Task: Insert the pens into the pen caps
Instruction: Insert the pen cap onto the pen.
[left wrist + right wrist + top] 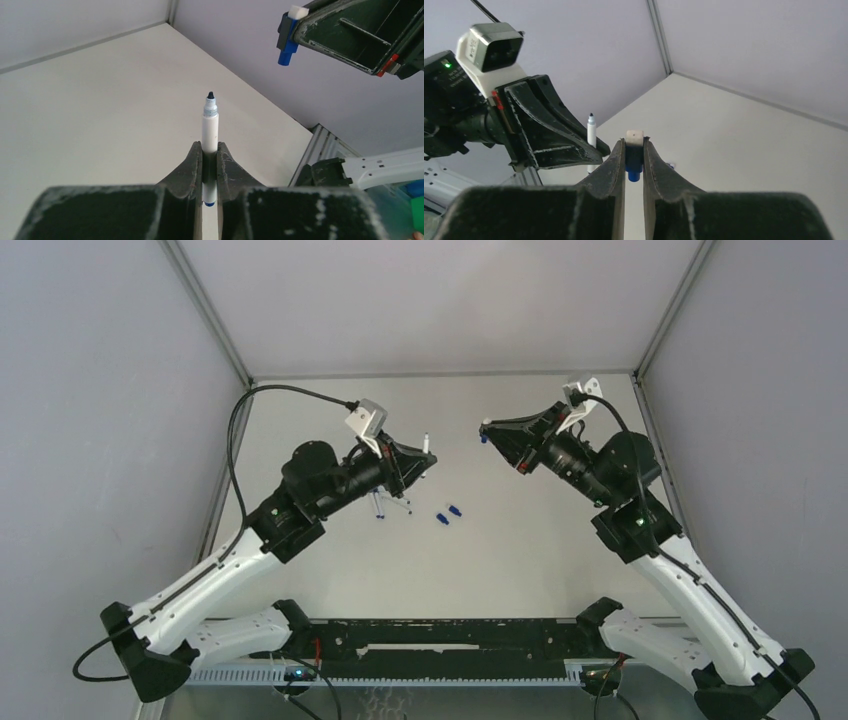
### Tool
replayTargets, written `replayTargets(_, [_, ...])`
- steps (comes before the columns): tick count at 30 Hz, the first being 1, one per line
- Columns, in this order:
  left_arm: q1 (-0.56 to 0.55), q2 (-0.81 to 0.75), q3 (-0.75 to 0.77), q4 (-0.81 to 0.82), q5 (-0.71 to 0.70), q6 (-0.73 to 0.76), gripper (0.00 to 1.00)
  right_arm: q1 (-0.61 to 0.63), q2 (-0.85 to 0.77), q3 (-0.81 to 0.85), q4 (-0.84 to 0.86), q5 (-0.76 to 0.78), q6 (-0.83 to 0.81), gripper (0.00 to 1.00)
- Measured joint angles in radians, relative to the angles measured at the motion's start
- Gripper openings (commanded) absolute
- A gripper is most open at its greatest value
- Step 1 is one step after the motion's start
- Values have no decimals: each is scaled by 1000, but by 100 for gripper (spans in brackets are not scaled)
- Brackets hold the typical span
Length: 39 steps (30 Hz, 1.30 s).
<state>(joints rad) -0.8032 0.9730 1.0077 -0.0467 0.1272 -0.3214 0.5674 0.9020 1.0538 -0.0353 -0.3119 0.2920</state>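
The mating step is in hand. The left tool is clamped narrow on a pen, whose bare dark tip stands out past its fingertips, and the right tool pinches a blue cap at its own tips. Seen from the left tool, the cap hangs ahead, up and to the right, well apart from the tip. Next, I judge, tip and cap mouth must come onto one line before any push; which end is the mouth I cannot tell. The top view adds what the left wrist view lacks: two loose caps and spare pens on the bench below the tools.
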Motion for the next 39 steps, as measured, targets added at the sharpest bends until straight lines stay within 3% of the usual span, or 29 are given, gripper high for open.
replayTargets(11, [-49, 47, 72, -6, 34, -23, 0, 21, -88, -19, 120, 33, 91, 0])
replayTargets(21, [-126, 48, 72, 34, 141, -7, 0, 82, -72, -20, 234, -18, 118, 0])
replayTargets(39, [-130, 60, 72, 71, 253, 34, 0, 116, -23, -21, 279, -110, 118, 0])
